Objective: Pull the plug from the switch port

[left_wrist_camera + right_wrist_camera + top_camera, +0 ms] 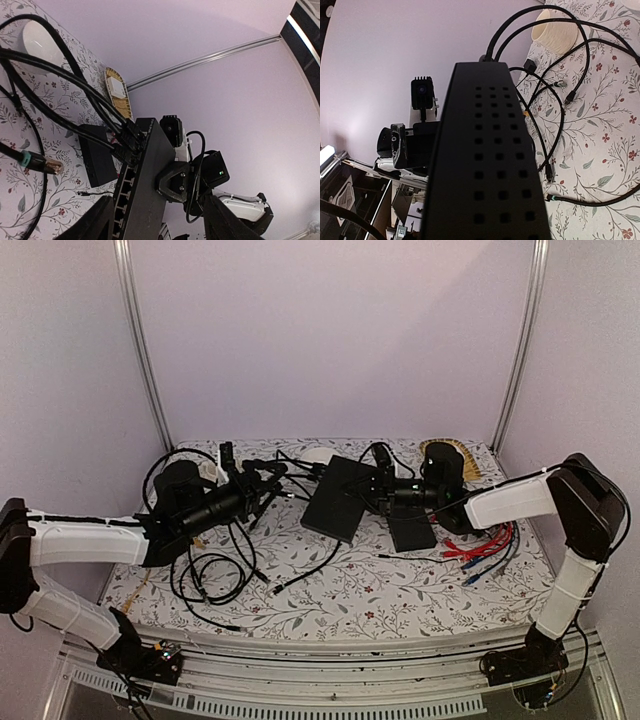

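Observation:
The switch (338, 498), a flat black box, is held on edge above the table. My right gripper (378, 495) is shut on its right side; one of its fingers (176, 182) presses the flat face. In the right wrist view the switch's perforated edge (492, 165) hides the fingers. Three black plugs (130, 142) sit in the upper ports of the port row (124, 200). My left gripper (156, 204) is open and faces that port row from a short way off, holding nothing. In the top view it (276, 484) hangs just left of the switch among the cables.
A shorter black box (412, 532) lies right of the switch. A loose cable with a teal-banded plug (42, 162) lies on the floral cloth. Black cable loops (215, 570) lie front left, red and blue cables (485, 545) at right. A white bowl (318, 455) and a yellow-rimmed basket (445, 452) stand at the back.

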`<state>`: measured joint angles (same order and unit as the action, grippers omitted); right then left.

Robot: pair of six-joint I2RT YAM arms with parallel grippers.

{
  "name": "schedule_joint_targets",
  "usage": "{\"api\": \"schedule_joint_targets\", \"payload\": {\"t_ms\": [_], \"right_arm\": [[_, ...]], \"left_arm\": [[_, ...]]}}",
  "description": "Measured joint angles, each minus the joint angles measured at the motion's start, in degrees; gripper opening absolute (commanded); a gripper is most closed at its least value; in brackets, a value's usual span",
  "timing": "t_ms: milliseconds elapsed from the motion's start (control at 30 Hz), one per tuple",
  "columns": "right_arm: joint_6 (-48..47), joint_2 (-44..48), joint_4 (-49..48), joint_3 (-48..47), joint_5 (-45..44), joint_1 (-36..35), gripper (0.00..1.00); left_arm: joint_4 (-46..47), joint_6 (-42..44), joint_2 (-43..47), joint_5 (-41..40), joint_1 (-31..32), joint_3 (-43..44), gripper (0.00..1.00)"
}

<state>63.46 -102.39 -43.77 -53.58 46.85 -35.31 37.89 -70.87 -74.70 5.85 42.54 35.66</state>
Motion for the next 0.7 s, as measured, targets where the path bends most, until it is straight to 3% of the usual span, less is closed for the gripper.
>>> {"api": "schedule_joint_targets", "payload": {"t_ms": [700], "right_arm": [[4.28,1.62,-4.35,3.32,0.33,0.09,0.02]], "left_arm": [[8.55,2.56,-11.63,5.75,2.58,3.89,0.51]]}}
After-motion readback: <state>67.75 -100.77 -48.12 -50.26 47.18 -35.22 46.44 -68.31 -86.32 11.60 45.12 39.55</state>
